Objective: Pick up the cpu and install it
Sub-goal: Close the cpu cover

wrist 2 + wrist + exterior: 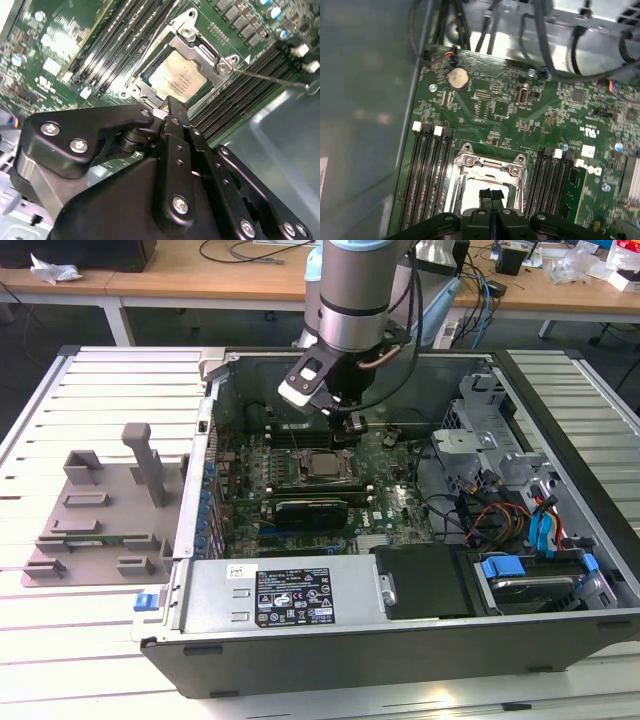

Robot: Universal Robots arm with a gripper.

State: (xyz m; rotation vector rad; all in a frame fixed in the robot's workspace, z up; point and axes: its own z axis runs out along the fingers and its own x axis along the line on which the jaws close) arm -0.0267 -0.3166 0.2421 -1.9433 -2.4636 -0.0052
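Already lying flat in its socket on the green motherboard point(390, 495), the cpu point(322, 466), a small square chip with a pale silvery-grey metal top, sits near the middle of the open dark-grey computer case point(400, 645). The arm's black two-finger gripper point(347, 426) hangs close above it.

From the exterior view, the fingertips stand over the chip's far edge, slightly toward the exterior view's right. The chip therefore lies just below them and a little nearer the camera. Being square, it has no long axis; its edges run parallel to the black memory slots point(125, 50) flanking it.

The second wrist view shows the cpu point(179, 77) ringed by the silvery metal socket frame point(196, 44), with the gripper point(171, 105) at the chip's near edge; whether they touch cannot be told. The first wrist view gives the plainest look at the gripper point(491, 196): its two tips are pressed together with nothing between them, and the pale cpu point(469, 194) shows beside them. The exterior view adds a grey plastic parts holder point(100, 510) on the white slatted table point(70, 645), well apart at the exterior view's left.
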